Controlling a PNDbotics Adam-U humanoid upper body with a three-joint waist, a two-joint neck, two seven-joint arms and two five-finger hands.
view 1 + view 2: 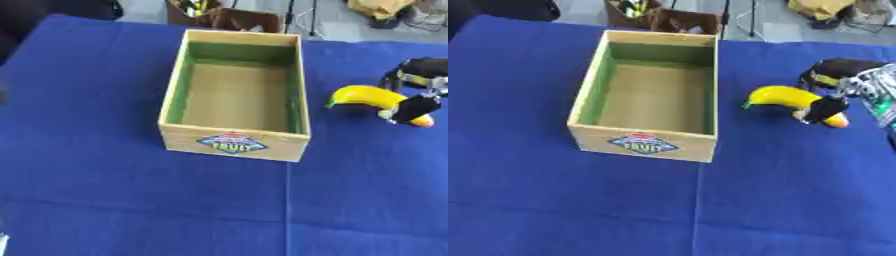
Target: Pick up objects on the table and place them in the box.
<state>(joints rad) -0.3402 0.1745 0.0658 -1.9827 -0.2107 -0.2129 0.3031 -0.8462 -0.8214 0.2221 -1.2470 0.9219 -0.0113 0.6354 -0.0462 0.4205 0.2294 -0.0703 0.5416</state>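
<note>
The right hand curls its fingers around the yellow banana. It is right of the wooden box on the blue table.

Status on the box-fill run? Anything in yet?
Nothing done yet: the open wooden box with green inner walls shows only its bare floor. In hand: the right robot hand is at the yellow banana on the blue tablecloth, fingers over its right end; whether it is lifted is unclear. Left: carrying the banana into the box. The left robot hand is out of view.
</note>
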